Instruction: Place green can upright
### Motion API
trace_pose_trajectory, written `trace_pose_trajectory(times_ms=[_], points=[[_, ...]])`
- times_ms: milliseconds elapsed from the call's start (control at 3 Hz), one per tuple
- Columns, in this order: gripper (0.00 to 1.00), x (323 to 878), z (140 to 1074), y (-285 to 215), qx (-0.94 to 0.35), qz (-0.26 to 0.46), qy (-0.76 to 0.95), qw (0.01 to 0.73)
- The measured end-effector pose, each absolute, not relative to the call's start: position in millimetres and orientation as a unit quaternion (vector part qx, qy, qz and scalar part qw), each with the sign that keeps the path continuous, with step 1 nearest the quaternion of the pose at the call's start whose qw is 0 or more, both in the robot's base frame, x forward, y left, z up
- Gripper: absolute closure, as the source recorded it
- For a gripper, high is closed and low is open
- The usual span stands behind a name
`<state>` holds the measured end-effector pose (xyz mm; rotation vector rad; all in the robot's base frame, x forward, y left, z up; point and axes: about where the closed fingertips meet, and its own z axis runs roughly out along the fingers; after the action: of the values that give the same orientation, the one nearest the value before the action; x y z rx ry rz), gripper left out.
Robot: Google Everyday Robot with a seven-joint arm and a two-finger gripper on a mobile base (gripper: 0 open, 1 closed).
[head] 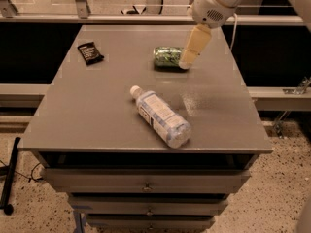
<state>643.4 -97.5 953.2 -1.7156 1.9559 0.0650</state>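
Jaws of the gripper (184, 65) hang tip-down at the right end of the green can (167, 56), seen as one pale tapered piece; whether they are parted or closed, I cannot tell, nor whether the tip touches the can. The grey table (97, 110) carries everything, with drawers (146, 183) beneath its top; the white arm (214, 6) comes in from the upper right above the far edge; a clear plastic bottle (160, 116) lies on its side near the middle, white cap toward the far left, base close to the near edge; the green can lies on its side on the far half, its length running left to right; a small black packet (90, 52) lies flat near the far left corner, well apart from the can.
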Motion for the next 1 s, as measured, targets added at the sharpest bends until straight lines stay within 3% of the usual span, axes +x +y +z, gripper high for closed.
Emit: trace_pose_trajectory(times_ms=[1000], points=[[0.00, 720.1, 883.0, -22.3, -0.655, 0.037, 0.717, 0.236]])
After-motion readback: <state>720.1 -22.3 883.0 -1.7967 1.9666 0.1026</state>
